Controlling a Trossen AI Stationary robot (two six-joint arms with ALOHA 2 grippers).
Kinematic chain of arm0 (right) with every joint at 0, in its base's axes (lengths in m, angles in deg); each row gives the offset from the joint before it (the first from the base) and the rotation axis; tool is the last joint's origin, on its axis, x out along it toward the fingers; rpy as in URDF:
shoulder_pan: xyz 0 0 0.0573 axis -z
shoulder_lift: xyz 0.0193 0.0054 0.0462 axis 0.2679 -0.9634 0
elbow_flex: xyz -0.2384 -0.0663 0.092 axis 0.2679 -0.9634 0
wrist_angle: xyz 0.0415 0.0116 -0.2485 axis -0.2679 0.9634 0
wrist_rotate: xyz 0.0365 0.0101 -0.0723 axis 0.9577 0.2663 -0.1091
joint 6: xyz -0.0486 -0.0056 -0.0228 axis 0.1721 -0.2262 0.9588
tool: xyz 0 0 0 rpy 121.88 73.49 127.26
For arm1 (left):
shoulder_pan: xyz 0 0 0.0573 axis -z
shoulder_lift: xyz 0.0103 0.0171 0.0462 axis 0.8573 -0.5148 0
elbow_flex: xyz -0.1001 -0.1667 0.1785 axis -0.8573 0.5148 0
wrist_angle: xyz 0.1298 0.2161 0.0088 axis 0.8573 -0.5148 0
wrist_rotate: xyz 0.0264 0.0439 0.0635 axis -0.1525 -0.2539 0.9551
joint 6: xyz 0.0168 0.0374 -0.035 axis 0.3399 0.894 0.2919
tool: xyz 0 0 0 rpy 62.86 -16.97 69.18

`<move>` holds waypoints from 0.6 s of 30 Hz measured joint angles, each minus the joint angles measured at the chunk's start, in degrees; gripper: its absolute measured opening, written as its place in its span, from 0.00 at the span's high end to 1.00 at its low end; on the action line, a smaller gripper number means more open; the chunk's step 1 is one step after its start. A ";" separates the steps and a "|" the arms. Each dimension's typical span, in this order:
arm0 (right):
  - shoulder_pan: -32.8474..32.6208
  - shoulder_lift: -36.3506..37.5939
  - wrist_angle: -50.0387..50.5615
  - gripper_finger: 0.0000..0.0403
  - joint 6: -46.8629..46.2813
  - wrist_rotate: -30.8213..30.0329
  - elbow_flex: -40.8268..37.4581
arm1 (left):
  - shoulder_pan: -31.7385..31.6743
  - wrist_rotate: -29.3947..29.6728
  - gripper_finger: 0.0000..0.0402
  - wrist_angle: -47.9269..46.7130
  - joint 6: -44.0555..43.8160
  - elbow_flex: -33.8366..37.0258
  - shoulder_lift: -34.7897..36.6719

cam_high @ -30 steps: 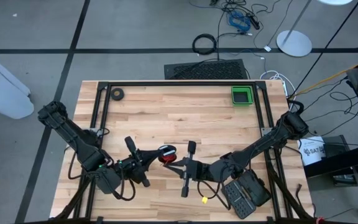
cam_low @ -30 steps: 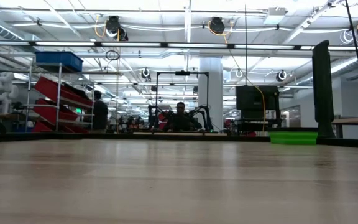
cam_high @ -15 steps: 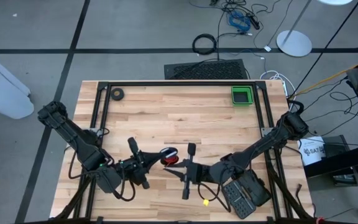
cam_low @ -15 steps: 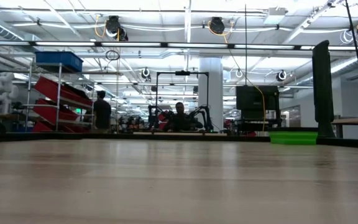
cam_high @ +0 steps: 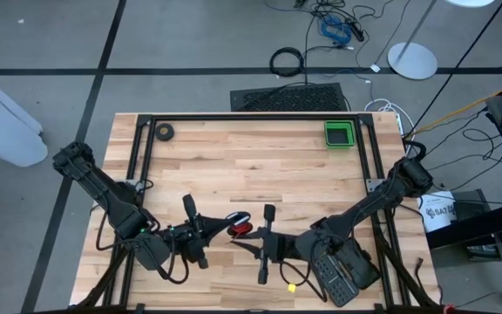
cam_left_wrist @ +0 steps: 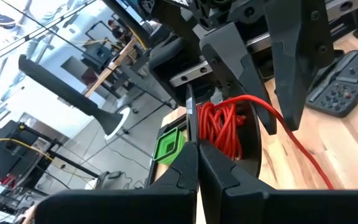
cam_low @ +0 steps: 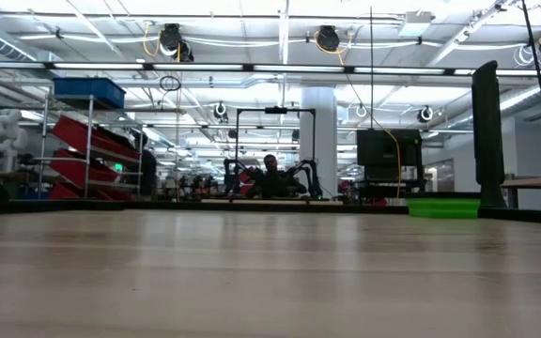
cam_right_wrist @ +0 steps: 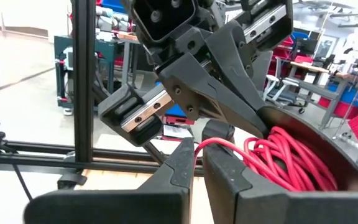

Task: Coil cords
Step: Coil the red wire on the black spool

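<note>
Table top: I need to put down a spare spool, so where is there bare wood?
The wide middle of the table, between tape roll and green tray, is bare. The near edge is crowded: left gripper, right gripper, cords, keypad.

- Around your wooden table (cam_high: 260, 166): grey floor (cam_high: 190, 35) crossed by dark tape lines (cam_high: 146, 70).
- Beyond the table's far edge from the pincers: a black mat (cam_high: 290, 98), a coiled black cable loop (cam_high: 287, 62), a round white stand base (cam_high: 412, 59).
- Out past your left arm: a white bin (cam_high: 3, 113).
- Out past your right arm: loose black cables (cam_high: 486, 139) on the floor.
- Looking level across the table: white ceiling beams with cable reels (cam_low: 170, 39), a white column (cam_low: 319, 131), shelving with red bins (cam_low: 83, 150) and a blue crate (cam_low: 87, 91), a dark monitor (cam_low: 389, 153), a person (cam_low: 269, 174) seated far off.
</note>
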 joint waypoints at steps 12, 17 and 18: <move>-1.65 3.28 10.79 0.94 -0.21 -0.94 -0.02 | 0.04 -0.80 1.00 -0.06 0.04 0.00 -0.09; -1.66 4.44 15.37 0.94 -3.34 -0.91 0.00 | 0.07 -0.59 1.00 -0.15 0.07 0.00 -0.09; -1.68 4.44 15.53 0.94 -3.32 -0.91 -0.02 | 0.07 -0.63 1.00 -0.15 0.09 0.00 -0.09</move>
